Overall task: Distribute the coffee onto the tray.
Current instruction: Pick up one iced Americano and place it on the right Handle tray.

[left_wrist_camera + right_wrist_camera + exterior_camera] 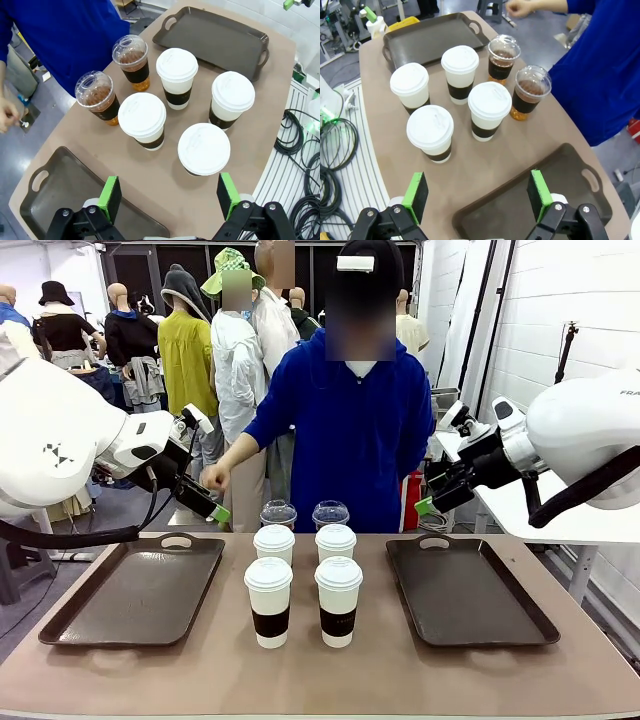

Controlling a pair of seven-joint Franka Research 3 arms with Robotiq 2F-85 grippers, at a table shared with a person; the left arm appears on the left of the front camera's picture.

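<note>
Brown left tray (130,600) and right tray (470,605) flank the table (400,680) middle: four white lidded cups (269,602) in a square, two clear dome cups (279,513) of amber liquid just behind. Left gripper (168,195), right gripper (476,194): fingers spread wide, clear of cups

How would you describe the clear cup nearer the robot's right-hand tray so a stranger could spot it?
On the brown table, six cups stand clustered between two dark trays. In the row nearest the person in blue stand two clear dome-lidded cups. Yours is the clear cup toward the right tray; unlike the white paper cups, it shows amber drink.
</note>
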